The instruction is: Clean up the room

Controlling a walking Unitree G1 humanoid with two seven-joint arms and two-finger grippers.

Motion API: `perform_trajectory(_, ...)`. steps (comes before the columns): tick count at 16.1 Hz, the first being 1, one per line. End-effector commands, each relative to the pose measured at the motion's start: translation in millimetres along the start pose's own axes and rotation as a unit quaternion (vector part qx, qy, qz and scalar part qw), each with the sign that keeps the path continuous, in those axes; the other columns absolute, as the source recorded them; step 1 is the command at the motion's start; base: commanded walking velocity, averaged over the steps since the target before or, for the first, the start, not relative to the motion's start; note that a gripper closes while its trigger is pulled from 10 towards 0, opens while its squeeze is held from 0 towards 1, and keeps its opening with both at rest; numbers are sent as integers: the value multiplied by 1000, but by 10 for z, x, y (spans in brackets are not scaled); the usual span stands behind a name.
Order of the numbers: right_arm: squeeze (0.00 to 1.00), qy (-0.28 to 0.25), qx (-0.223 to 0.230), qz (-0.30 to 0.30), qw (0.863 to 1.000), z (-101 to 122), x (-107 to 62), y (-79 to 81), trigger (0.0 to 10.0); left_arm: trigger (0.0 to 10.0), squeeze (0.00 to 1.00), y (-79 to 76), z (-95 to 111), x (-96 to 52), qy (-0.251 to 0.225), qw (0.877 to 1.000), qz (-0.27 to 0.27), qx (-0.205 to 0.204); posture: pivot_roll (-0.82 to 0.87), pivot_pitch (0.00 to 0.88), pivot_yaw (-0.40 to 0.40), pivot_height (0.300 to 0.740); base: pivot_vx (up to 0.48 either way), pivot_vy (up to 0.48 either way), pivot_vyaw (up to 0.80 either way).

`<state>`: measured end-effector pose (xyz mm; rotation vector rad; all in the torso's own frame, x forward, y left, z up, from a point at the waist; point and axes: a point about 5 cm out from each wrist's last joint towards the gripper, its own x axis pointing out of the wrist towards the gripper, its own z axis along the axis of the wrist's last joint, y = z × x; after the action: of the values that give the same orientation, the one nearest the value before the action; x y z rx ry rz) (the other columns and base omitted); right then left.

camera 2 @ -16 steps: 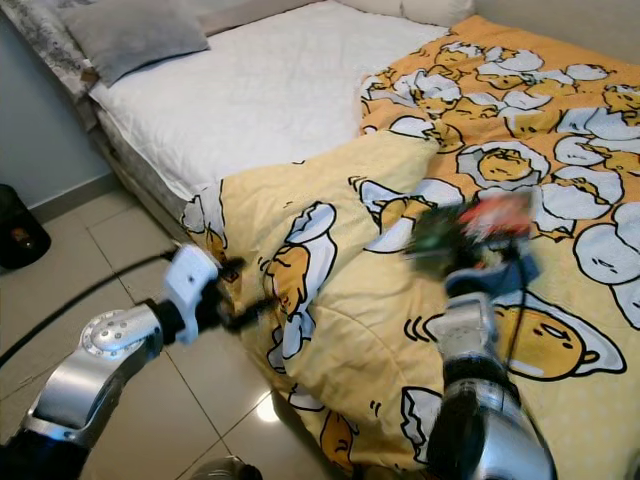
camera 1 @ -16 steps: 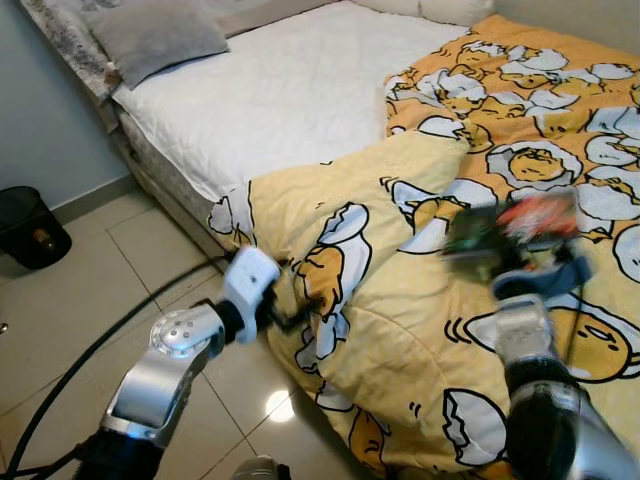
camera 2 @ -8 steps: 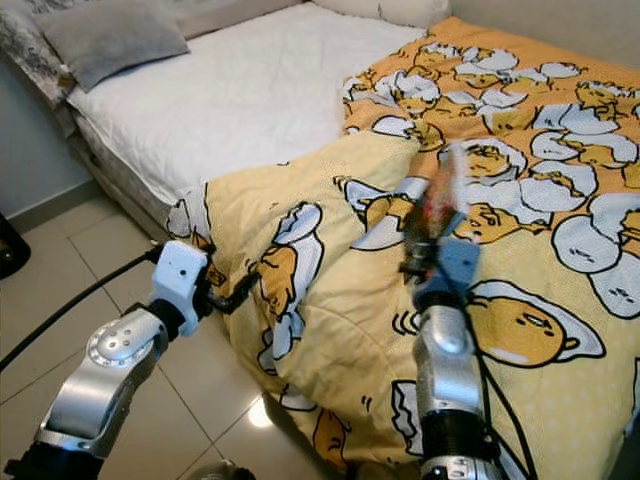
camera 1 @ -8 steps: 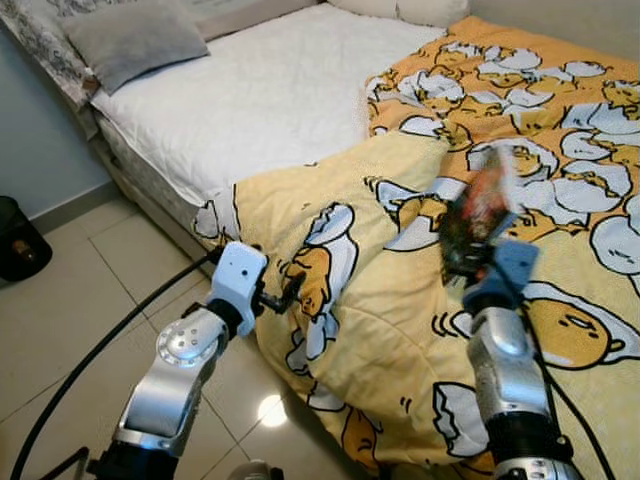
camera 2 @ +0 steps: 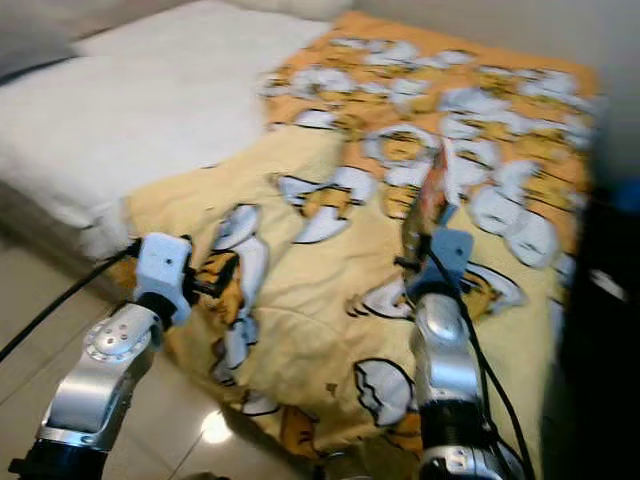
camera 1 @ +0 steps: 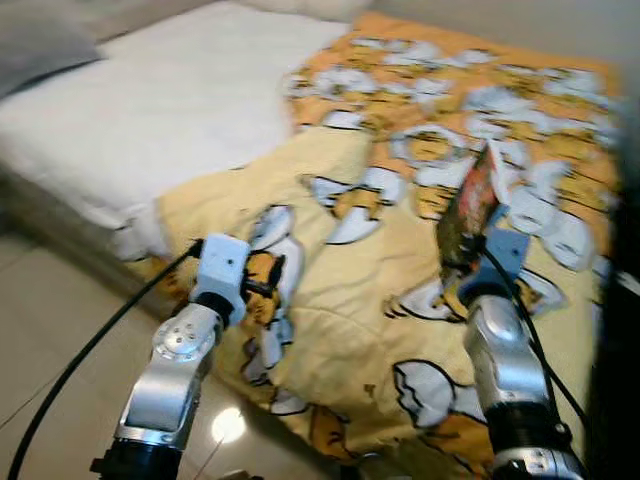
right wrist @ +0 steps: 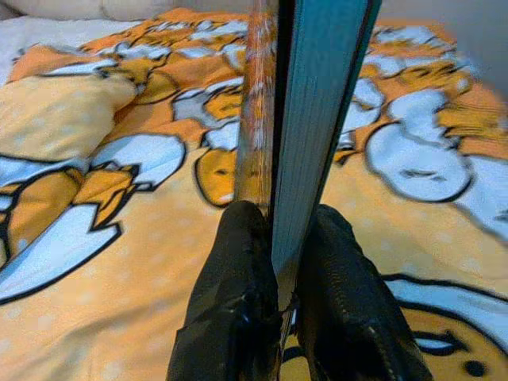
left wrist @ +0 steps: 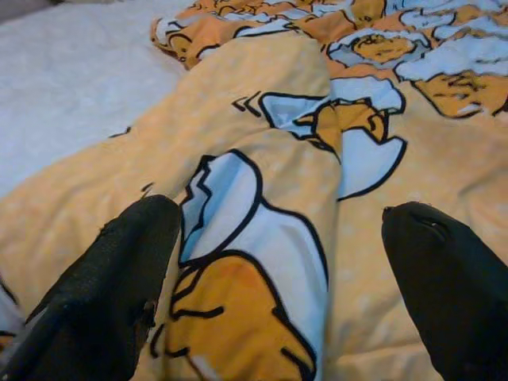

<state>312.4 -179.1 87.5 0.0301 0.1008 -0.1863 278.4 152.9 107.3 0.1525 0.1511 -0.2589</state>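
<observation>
My right gripper (camera 1: pixel 468 268) is shut on a thin book (camera 1: pixel 472 198) with a colourful cover. It holds the book upright and edge-on above the yellow blanket (camera 1: pixel 350 300) printed with cartoon eggs. In the right wrist view the book (right wrist: pixel 317 111) shows its page edges, pinched between the two black fingers (right wrist: pixel 238 286). My left gripper (camera 1: pixel 262 291) is open at the blanket's hanging front fold. In the left wrist view its fingertips (left wrist: pixel 119 294) stand wide apart, with the fold (left wrist: pixel 262 230) between them and untouched.
The white mattress (camera 1: pixel 150 110) lies bare at the left of the bed. A black cable (camera 1: pixel 85 355) hangs in the air from my left gripper. A dark upright object (camera 1: pixel 622 300) stands at the right edge. The head views are blurred.
The whole view has swung right and blurred, so the camera moved. The book has turned from flat-facing to upright and edge-on in my right gripper. My left gripper stays at the blanket fold.
</observation>
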Motion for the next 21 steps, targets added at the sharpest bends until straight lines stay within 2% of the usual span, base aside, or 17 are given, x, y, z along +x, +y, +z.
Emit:
perform_trajectory(1, 0, -24, -17, 6, 1000, 99, 43, 74, 10000, 10000, 176, 62, -8, -8, 8, 1000, 15, 13, -11, 0, -23, 740, 0, 0, -800)
perform_trajectory(2, 0, -16, -1, 11, 1000, 74, 46, 85, 10000, 10000, 137, 58, 10, 11, 3, 1000, 9, -5, -10, 0, -21, 740, 0, 0, -800)
perform_trajectory(3, 0, -44, 2, -13, 999, 136, 57, 78, 10000, 10000, 0, 74, 50, 34, -6, 1000, 13, -4, -3, 0, -27, 740, 0, 0, -800)
perform_trajectory(5, 0, -54, 37, -10, 998, 174, 68, 101, 10000, 10000, 0, 116, 76, 53, -11, 1000, 26, 6, -2, 0, -25, 740, 0, 0, -800)
perform_trajectory(7, 0, -49, 50, 0, 998, 155, 68, 106, 10000, 10000, 0, 135, 98, 57, -22, 999, 34, 12, -1, 0, -24, 740, 0, 0, -800)
perform_trajectory(9, 0, -51, 33, -23, 998, 123, 53, 58, 10000, 10000, 0, 142, 99, 31, -25, 999, 35, 13, 5, 0, -28, 740, 0, 0, -800)
perform_trajectory(11, 0, -7, 56, -3, 998, 10, 29, 78, 10000, 10000, 0, 161, 105, 19, -26, 999, 35, 14, 5, 0, -28, 740, 0, 0, -800)
perform_trajectory(13, 0, 22, 37, 19, 999, -106, 3, 83, 10000, 10000, 0, 167, 81, 3, -25, 999, 34, 15, 1, 0, -18, 740, 0, 0, -800)
perform_trajectory(16, 0, 40, 71, 30, 996, -150, -26, 121, 10000, 10000, 0, 161, 72, -16, -23, 999, 25, 19, 16, 0, -24, 740, 0, 0, -800)
perform_trajectory(21, 0, 43, 78, 44, 995, -128, -12, 208, 10000, 10000, 0, 240, 85, -1, -16, 999, 36, 20, 21, 0, -14, 740, 0, 57, -800)
